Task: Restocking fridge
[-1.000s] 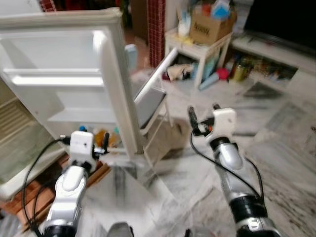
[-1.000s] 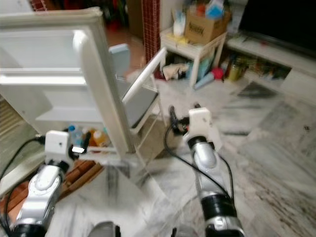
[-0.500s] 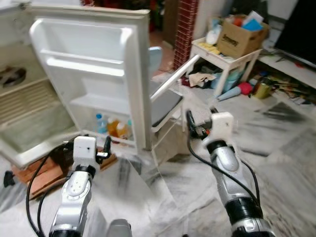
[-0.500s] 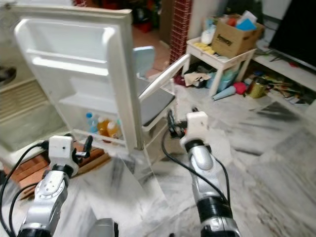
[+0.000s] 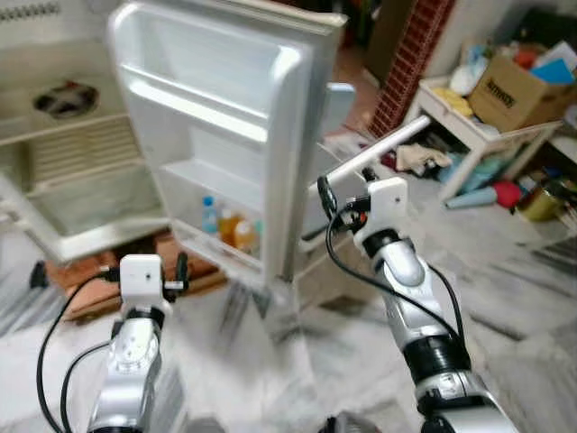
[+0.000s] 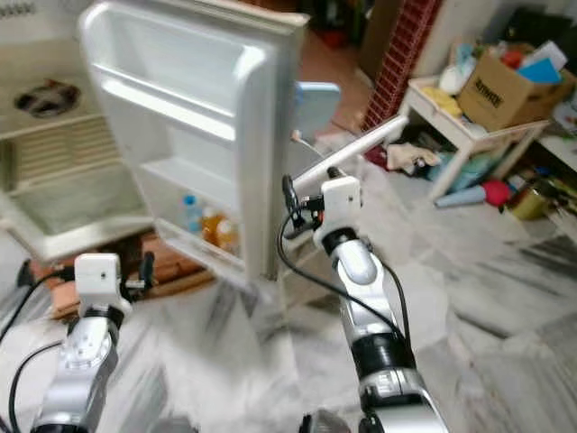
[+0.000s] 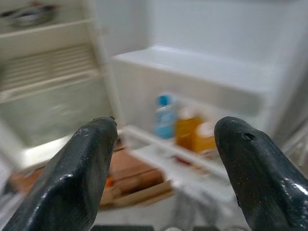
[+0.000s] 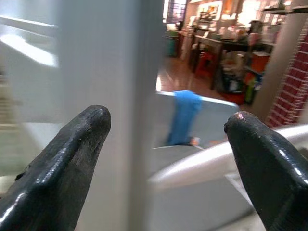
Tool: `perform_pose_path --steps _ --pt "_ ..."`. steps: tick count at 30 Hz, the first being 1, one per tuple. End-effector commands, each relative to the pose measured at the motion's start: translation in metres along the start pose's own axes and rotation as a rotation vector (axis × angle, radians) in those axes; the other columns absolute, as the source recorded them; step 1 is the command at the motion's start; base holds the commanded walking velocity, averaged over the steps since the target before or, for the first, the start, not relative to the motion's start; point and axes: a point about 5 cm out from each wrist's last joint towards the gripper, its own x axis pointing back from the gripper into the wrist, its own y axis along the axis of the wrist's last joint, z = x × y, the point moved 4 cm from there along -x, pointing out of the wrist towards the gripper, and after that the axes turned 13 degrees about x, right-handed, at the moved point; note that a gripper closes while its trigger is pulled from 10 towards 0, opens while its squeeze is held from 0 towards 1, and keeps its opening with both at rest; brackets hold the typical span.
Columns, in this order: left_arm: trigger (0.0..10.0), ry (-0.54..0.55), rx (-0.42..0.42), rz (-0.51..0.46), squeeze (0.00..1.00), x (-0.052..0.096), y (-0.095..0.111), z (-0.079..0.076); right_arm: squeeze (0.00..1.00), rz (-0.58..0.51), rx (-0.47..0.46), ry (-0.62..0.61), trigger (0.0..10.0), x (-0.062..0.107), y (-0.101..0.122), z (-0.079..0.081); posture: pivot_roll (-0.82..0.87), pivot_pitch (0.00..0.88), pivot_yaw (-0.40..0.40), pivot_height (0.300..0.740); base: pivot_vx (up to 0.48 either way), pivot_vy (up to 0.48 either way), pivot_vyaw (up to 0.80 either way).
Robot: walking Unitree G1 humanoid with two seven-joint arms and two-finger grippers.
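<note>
The white fridge door point(image 5: 225, 108) stands wide open, and its low shelf holds a blue-capped bottle point(image 7: 165, 115) and two orange bottles point(image 7: 190, 132). The fridge interior point(image 5: 72, 171), with a wire shelf, lies to the left. My left gripper point(image 5: 144, 263) is low in front of that door shelf, open with nothing held, and the bottles show between its fingers point(image 7: 91, 163). My right gripper point(image 5: 345, 180) is raised beside the door's outer edge, open and holding nothing, with the edge between its fingers point(image 8: 72, 149).
Wooden boards point(image 5: 90, 289) lie under the fridge. A slanted white bar point(image 5: 379, 149) and a blue object point(image 5: 335, 95) stand behind the door. At the right are a white side table point(image 5: 469, 113), a cardboard box point(image 5: 509, 86) and floor clutter. The floor is marble.
The view has swung left, so the fridge now fills the middle. My right gripper has come up close to the door's edge. Both grippers stay open.
</note>
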Motion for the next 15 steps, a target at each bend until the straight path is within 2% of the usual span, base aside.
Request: perform_pose_path --steps 1,5,7,9,12,15 --pt "10.0 -0.024 -0.004 0.001 0.00 -0.001 0.000 -0.011 0.00 0.021 0.012 -0.018 10.0 0.003 -0.005 -0.010 0.11 0.029 -0.026 0.740 0.259 -0.401 0.00" --pt "10.0 -0.019 0.002 0.001 0.00 -0.002 -0.001 -0.012 0.00 0.007 0.012 0.008 10.0 0.002 -0.003 -0.006 0.10 0.031 -0.027 0.740 0.265 -0.398 0.00" --pt "10.0 -0.012 0.013 0.010 0.00 -0.003 -0.002 -0.013 0.00 -0.006 0.027 0.030 10.0 0.002 0.000 -0.003 0.10 0.031 -0.029 0.740 0.307 -0.311 0.52" --pt "10.0 0.019 0.063 0.015 0.00 -0.003 -0.003 -0.012 0.00 -0.018 0.034 0.053 10.0 0.001 0.001 0.000 0.11 0.033 -0.031 0.740 0.000 0.000 0.80" --pt "10.0 0.059 0.057 0.022 0.00 -0.002 -0.006 -0.007 0.00 -0.024 0.033 0.078 10.0 0.000 0.003 0.002 0.11 0.034 -0.035 0.740 0.000 0.000 0.80" --pt "10.0 0.106 0.085 0.043 0.00 0.001 -0.011 -0.001 0.00 -0.034 0.040 0.099 10.0 -0.001 0.005 0.004 0.11 0.037 -0.036 0.740 0.000 0.000 0.80"
